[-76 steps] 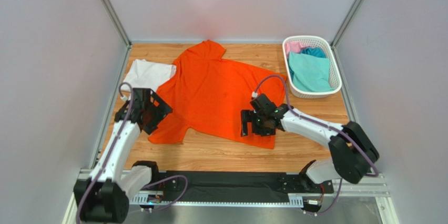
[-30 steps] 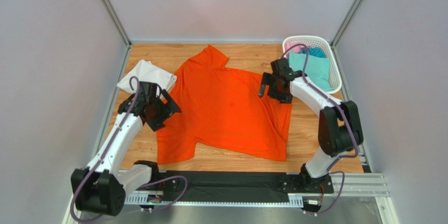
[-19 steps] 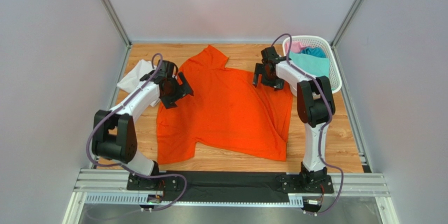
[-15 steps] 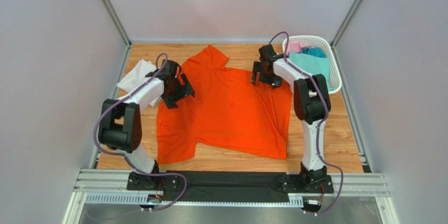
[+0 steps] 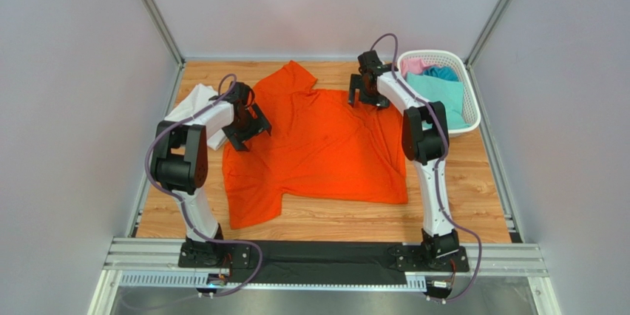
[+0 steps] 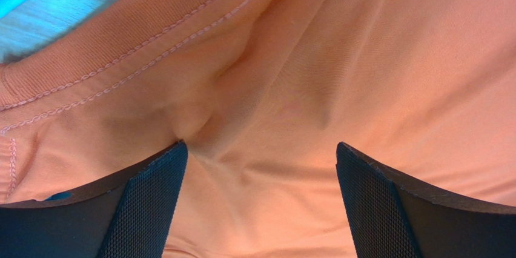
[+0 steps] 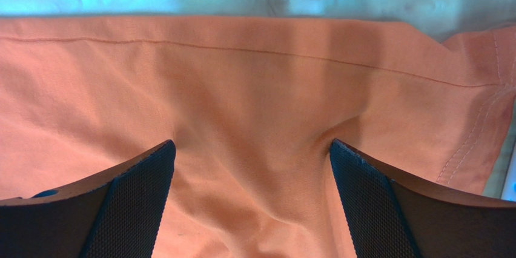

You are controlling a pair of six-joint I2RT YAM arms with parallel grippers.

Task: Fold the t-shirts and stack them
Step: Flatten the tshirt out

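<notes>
The bright orange t-shirt (image 5: pixel 318 148) lies spread flat in the middle of the table, collar towards the far left. My left gripper (image 5: pixel 248 130) is open and presses down on its left shoulder area. In the left wrist view orange cloth (image 6: pixel 339 58) wrinkles between the wide fingers (image 6: pixel 151 203), beside a stitched band. My right gripper (image 5: pixel 365 98) is open at the shirt's far right corner. In the right wrist view its wide jaws straddle a fold of orange cloth (image 7: pixel 242 76) just inside the hem. A folded white t-shirt (image 5: pixel 194 104) lies at the far left.
The white lattice basket (image 5: pixel 432 54) stands at the far right, right beside my right arm. It holds a teal shirt (image 5: pixel 444 97), a pink one (image 5: pixel 414 66) and a blue one (image 5: pixel 442 73). Grey walls close in the wooden table (image 5: pixel 458 182).
My right arm has reached from the shirt's near side to its far part. The orange shirt has turned and now lies squarer. Both grippers stayed open.
</notes>
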